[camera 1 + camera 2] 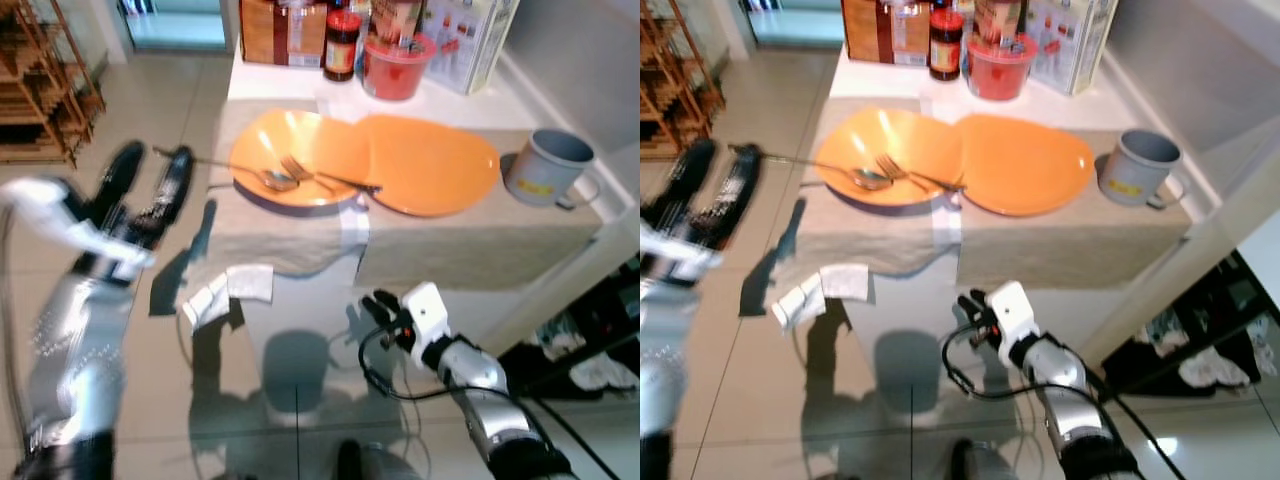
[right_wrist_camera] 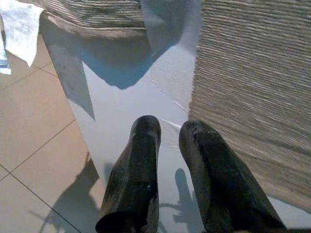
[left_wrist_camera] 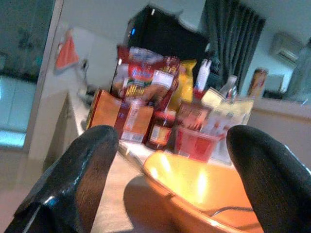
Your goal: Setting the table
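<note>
Left gripper [image 1: 150, 172], raised beside the table's [image 1: 440, 255] left edge, fingers [image 3: 80, 179] spread wide with nothing between them. Just ahead of its fingertips and to its right stands an orange bowl [image 1: 290, 155] on a beige cloth [image 1: 300, 235]; the bowl holds a spoon [image 1: 262, 177] and a fork [image 1: 315, 176], and the spoon's handle reaches out over the rim toward the gripper. Touching the bowl's far side, farther to the right, lies an orange plate [image 1: 430, 165] with nothing on it. Beyond that, at the table's right end, a grey mug [image 1: 550, 165] stands upright; its contents cannot be made out. Behind the bowl stand a dark jar [image 1: 341, 45], a red tub [image 1: 397, 68] and boxes [image 1: 283, 32]. Right gripper [image 1: 378, 312], low in front of the table, fingers [image 2: 133, 174] nearly together, holding nothing. A white rag [image 1: 228, 290] hangs from the cloth's edge, below the left gripper.
</note>
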Available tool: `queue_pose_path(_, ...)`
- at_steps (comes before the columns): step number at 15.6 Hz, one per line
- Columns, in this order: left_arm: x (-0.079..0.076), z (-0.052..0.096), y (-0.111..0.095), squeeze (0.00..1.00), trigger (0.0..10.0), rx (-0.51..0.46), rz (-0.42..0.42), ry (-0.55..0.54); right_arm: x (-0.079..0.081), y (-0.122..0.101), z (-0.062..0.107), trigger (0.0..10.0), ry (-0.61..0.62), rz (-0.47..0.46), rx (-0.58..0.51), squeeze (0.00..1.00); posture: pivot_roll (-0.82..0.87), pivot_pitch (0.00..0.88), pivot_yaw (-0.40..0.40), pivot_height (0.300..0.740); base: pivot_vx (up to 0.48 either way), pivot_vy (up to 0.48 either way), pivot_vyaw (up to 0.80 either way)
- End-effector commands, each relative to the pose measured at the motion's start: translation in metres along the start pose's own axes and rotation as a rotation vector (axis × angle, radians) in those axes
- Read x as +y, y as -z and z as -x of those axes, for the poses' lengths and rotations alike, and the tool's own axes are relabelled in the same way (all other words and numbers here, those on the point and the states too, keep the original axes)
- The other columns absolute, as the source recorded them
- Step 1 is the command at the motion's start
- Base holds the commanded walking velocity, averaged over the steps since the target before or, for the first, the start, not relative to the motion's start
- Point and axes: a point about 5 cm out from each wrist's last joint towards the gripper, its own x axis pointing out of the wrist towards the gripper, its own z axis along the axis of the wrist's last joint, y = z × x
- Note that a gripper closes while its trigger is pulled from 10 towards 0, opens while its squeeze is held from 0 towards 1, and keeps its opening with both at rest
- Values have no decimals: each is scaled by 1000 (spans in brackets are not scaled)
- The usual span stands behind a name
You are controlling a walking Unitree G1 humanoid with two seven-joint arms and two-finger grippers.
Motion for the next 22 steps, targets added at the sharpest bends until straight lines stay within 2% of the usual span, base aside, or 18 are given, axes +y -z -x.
queue_pose_path(1,1,-4,4,0,10000,13,-44,-3,-2,1,4,10000,10,-5,-8,0,-49,77,-35,740,0,0,0)
queue_pose_path(2,7,-9,3,0,10000,10,-70,-28,-2,1,4,10000,12,-1,-9,0,-53,78,-31,740,0,0,0)
queue_pose_path(4,9,-10,1,0,10000,8,-83,-34,-2,1,5,10000,19,-2,-11,0,-56,78,-27,740,0,0,0)
queue_pose_path(7,10,0,-1,0,10000,-2,-104,-38,-2,1,6,10000,24,-9,-13,0,-50,80,-27,740,0,0,0)
queue_pose_path(8,12,4,-4,0,10000,-14,-110,-63,-2,1,6,10000,23,-10,-13,0,-49,82,-26,740,0,0,0)
queue_pose_path(10,29,15,-10,0,10000,-59,-99,-189,-2,1,6,10000,21,-11,-13,0,-47,85,-29,740,0,0,0)
queue_pose_path(12,42,22,-5,0,10000,-65,-71,-284,-2,1,7,10000,20,-10,-12,0,-48,87,-31,740,0,0,0)
queue_pose_path(13,43,22,-3,0,10000,-66,-60,-291,-2,1,7,10000,19,-10,-12,0,-48,86,-33,740,0,0,0)
queue_pose_path(16,36,6,6,0,10000,-63,-8,-224,-2,1,7,10000,15,-6,-12,0,-52,87,-34,740,0,0,0)
queue_pose_path(19,21,-4,29,0,10000,7,42,-110,-2,0,8,10000,19,0,-14,0,-66,89,-34,740,0,0,0)
queue_pose_path(22,20,-10,33,0,10000,19,33,-95,-2,0,9,10000,21,1,-15,0,-68,92,-34,740,0,0,0)
